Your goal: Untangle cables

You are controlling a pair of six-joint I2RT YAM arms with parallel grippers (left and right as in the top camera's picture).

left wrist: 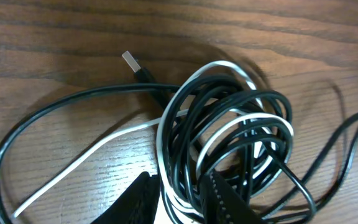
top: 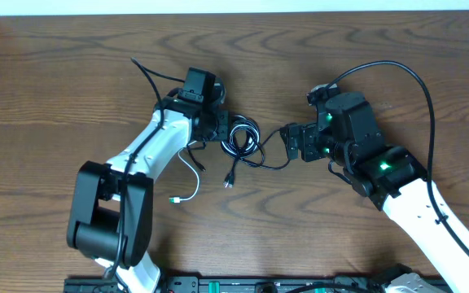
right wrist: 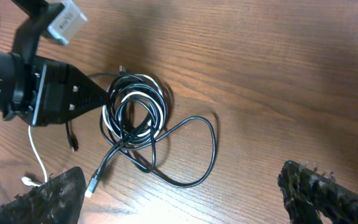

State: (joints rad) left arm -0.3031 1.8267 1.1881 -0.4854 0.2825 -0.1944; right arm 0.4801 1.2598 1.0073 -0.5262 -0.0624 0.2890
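The left gripper (top: 222,129) is partly open above strands at the edge of the coiled cables (top: 241,138); the right gripper (top: 287,142) stands wide open near their loose loop.

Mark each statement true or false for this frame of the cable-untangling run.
1. The right gripper stands wide open with nothing in it. True.
2. The cable coil is made of black cords only. False: a white cable is wound in with the black ones.
3. The left gripper is at the coil, with strands running below its fingers. True.
4. The white cable's free end is tucked inside the coil. False: it trails out over the wooden table beside the left arm and ends in a small plug.
5. The coil is lifted clear of the table. False: it lies on the wood.
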